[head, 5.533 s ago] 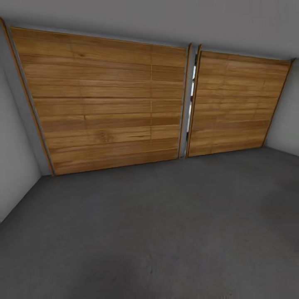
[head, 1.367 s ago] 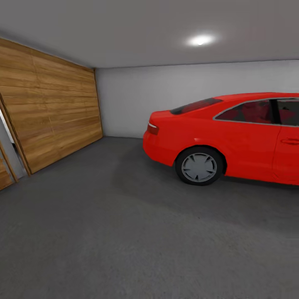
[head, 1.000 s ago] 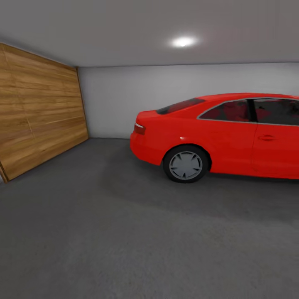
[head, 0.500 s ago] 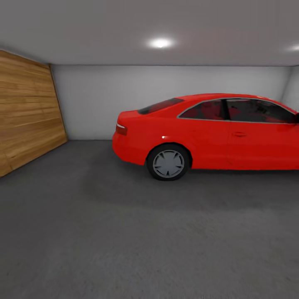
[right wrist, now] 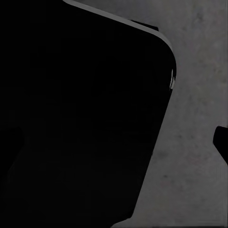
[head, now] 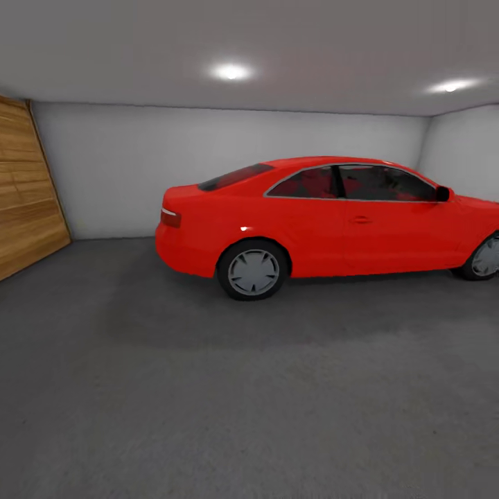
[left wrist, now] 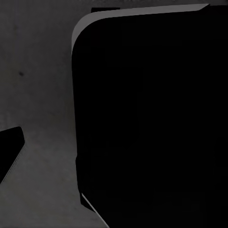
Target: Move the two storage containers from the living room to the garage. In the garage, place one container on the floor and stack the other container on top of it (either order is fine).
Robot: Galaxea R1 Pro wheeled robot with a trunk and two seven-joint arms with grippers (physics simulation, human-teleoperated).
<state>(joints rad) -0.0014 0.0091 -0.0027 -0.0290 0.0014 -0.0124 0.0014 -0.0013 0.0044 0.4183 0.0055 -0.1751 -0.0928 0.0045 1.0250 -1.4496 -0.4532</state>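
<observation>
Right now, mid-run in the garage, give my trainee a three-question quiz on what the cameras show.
1. True or false: the car is blue.
2. Multiple choice: the wooden door stands at the head view's A) left edge, B) right edge, C) centre.
3. Fill in: the car stands on a dark grey ____.

Key: 1 false, it is red. 2 A. 3 floor.
</observation>
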